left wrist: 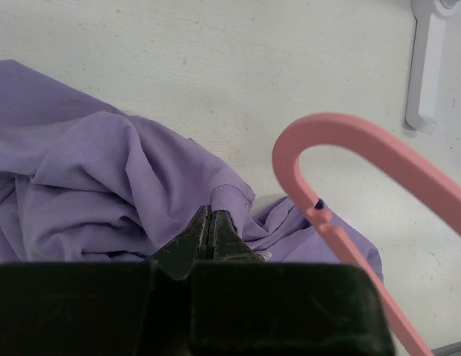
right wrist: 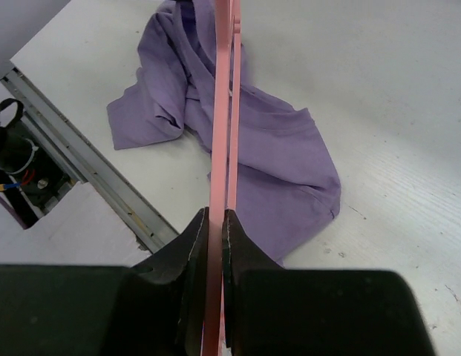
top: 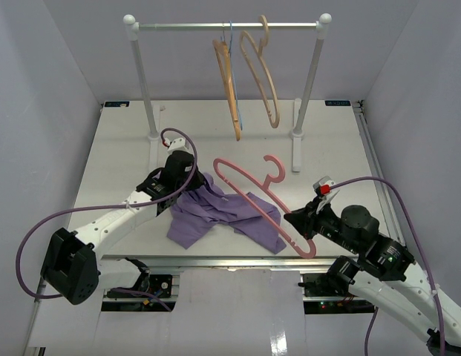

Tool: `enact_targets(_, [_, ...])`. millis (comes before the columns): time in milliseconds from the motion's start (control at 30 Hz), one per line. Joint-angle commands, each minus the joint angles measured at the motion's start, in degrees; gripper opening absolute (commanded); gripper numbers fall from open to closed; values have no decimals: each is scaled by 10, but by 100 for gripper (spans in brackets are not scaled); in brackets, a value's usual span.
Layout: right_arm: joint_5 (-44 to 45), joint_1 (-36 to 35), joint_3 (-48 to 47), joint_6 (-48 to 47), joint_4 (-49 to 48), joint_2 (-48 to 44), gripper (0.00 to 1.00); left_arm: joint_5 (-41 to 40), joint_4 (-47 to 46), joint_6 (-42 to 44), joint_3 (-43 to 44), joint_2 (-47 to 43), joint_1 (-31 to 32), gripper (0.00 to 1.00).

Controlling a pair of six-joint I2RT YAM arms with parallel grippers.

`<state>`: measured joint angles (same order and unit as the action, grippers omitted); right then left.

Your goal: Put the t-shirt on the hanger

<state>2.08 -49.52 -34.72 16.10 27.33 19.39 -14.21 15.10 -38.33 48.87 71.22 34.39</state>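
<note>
On the table (top: 119,148), we have the crumpled t-shirt (top: 189,219) pinched in our left pincer (left wrist: 210,222) and the hanger (right wrist: 223,111) clamped in our right pincer (right wrist: 214,222) above it, so threading probably comes next, needing a hanger end slid into the shirt's opening.

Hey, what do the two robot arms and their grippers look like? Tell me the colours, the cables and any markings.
The left arm and right arm have white shells with black joints and housings. A purple cable loops along each one. The left gripper and right gripper are black and taper to narrow tips. The right arm has a small red-and-white piece near its wrist.
</note>
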Motion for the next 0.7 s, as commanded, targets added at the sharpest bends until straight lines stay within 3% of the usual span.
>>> enact_targets(0, [-54,-2,-13,-9,-18,-8,8,8,11,5,38,0,-4,0])
enact_targets(667, [-96,-1,-5,-21,-24,-8,8,-8,50,18,84,12,-16,0])
